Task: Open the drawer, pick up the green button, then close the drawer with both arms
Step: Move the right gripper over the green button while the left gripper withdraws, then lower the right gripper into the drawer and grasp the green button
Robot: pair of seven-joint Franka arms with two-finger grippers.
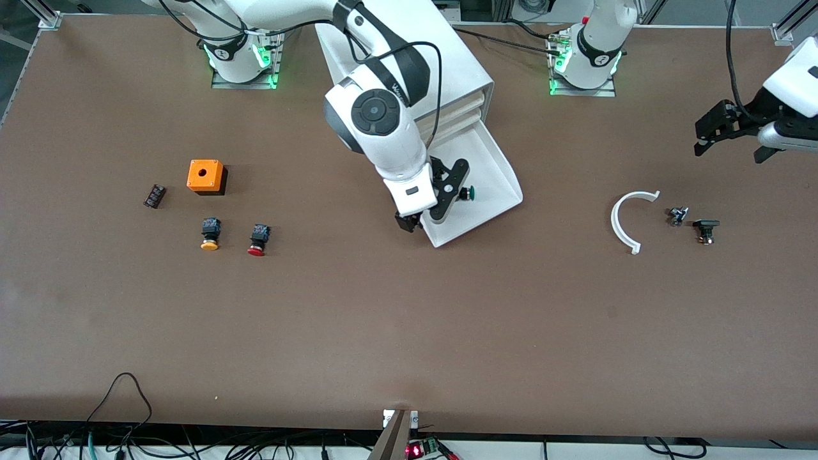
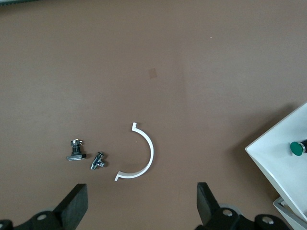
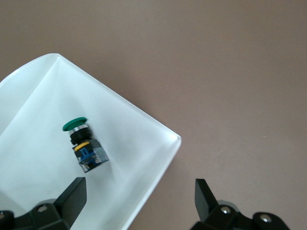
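Two grippers gaping empty. Front: right gripper (image 1: 441, 198) is hovering over the pulled-out drawer (image 1: 505, 172); left gripper (image 1: 728, 137) is waiting. Right wrist: button (image 3: 82, 143) is lying in the drawer; I'd straddle its black body before closing.

Three cameras: one high overview facing the robots, and one looking down from each wrist.

The front view looks from high across the brown table (image 1: 409, 332) toward both arm bases and takes in its whole width. The left wrist view looks straight down from well above, past its black fingers (image 2: 76, 203), and covers the curved white plastic strip (image 2: 144, 155) and a corner of the pulled-out shallow white plastic drawer (image 2: 273, 158). The right wrist view sits closer over that drawer's corner (image 3: 158, 139). All three views share the small green-capped push button (image 3: 82, 143) lying in the drawer.
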